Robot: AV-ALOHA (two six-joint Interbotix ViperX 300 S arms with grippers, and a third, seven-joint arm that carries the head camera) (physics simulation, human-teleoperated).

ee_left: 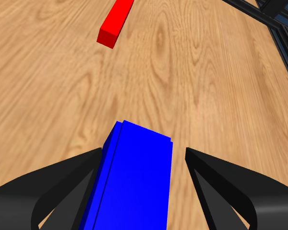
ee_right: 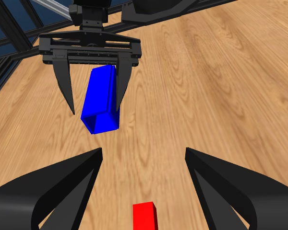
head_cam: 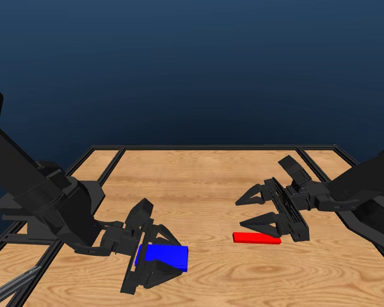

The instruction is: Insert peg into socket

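Observation:
The blue socket [head_cam: 161, 256] lies flat on the wooden table near its front left. My left gripper [head_cam: 174, 259] is open and straddles it, one jaw close against one side and a gap at the other, as the left wrist view shows around the socket [ee_left: 134, 182]. The red peg [head_cam: 256, 238] lies on the table to the right of the socket. My right gripper [head_cam: 243, 212] hovers open just above and behind the peg, nothing between its jaws. In the right wrist view the peg [ee_right: 145, 216] shows low between my jaws, with the socket [ee_right: 101, 100] and left gripper [ee_right: 95, 111] beyond.
A black frame rail [head_cam: 211, 148] borders the table at the back and along both sides. Bare wood [head_cam: 205, 192] lies between the two grippers. The peg [ee_left: 116, 21] is also seen ahead in the left wrist view.

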